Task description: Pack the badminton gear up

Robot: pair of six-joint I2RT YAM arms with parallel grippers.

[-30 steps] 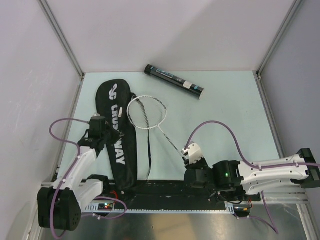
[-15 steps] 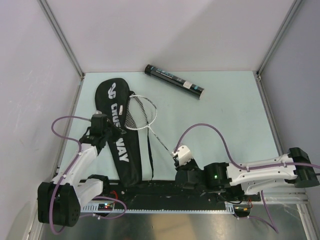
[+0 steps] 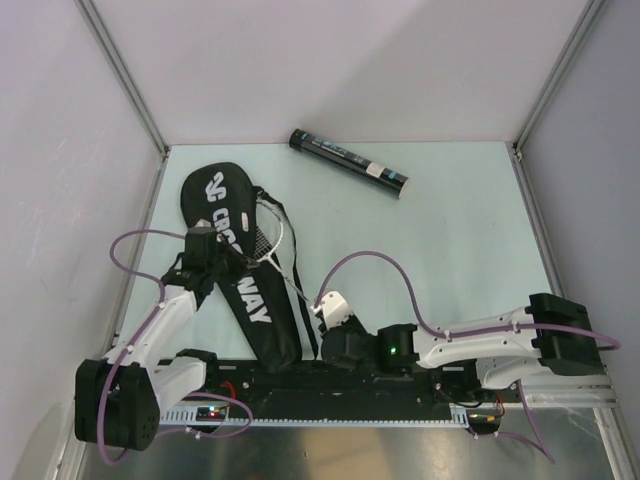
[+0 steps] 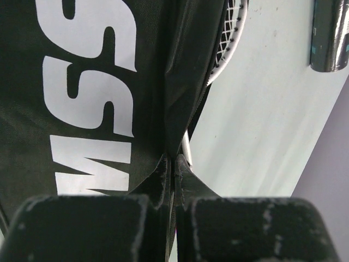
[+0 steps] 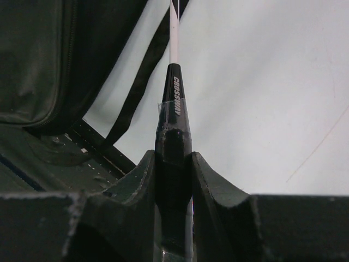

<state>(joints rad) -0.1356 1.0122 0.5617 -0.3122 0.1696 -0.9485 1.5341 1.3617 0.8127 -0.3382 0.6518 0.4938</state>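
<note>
A long black bag (image 3: 248, 300) lettered CROSSWAY lies slanted at the left of the table. My left gripper (image 3: 225, 262) is shut on the fabric edge of the bag (image 4: 98, 109), pinching it between the jaws of the left gripper (image 4: 173, 166). One white-strung racket (image 3: 268, 235) has its head partly inside the bag's opening, and its rim (image 4: 232, 38) shows beside the fabric. My right gripper (image 3: 322, 318) is shut on the racket's black handle (image 5: 173, 114), held slanting between the jaws of the right gripper (image 5: 173, 164). A dark tube (image 3: 348, 160) lies at the back.
The bag's black strap (image 5: 136, 93) trails toward the arm bases' black rail (image 3: 400, 385). The tube's end (image 4: 330, 33) lies beyond the racket in the left wrist view. Grey walls with metal posts close in the pale green table (image 3: 450, 240).
My right arm has swept left with the racket, sliding its head from beside the bag into the opening. The left gripper keeps hold of the bag, whose top has swung left.
</note>
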